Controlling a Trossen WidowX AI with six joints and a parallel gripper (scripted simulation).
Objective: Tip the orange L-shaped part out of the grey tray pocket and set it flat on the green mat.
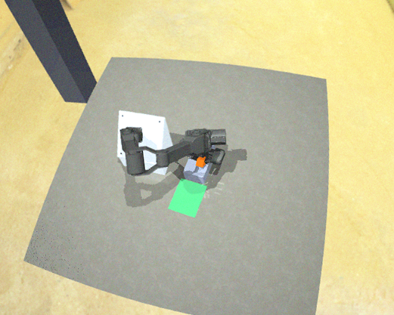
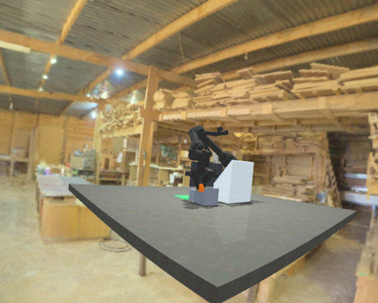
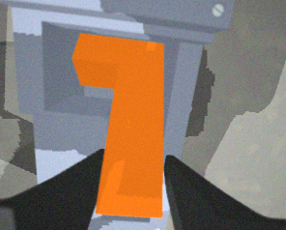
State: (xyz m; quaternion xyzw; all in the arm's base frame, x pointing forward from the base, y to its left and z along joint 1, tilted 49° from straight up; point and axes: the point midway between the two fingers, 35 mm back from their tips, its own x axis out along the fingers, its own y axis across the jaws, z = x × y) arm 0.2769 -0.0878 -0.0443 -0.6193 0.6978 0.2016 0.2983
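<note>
The orange L-shaped part (image 1: 200, 161) (image 2: 201, 188) (image 3: 135, 111) is tipped in the grey tray (image 1: 194, 174) (image 2: 203, 197) (image 3: 29, 72). Its straight end is raised out of the pocket and its L-shaped end points down into it. My gripper (image 1: 204, 159) (image 2: 201, 184) (image 3: 136, 158) reaches down over the tray. Its two dark fingers stand on both sides of the raised straight end, but it is not yet shut on the part. The green mat (image 1: 187, 202) (image 2: 182, 197) lies flat beside the tray, on the side away from the arm's wrist.
The white block (image 1: 140, 124) (image 2: 235, 181) that carries the arm's base stands just behind the tray. A dark pillar (image 1: 54, 50) rises at the table's far left corner. The grey table (image 1: 244, 218) ends in open edges on all sides.
</note>
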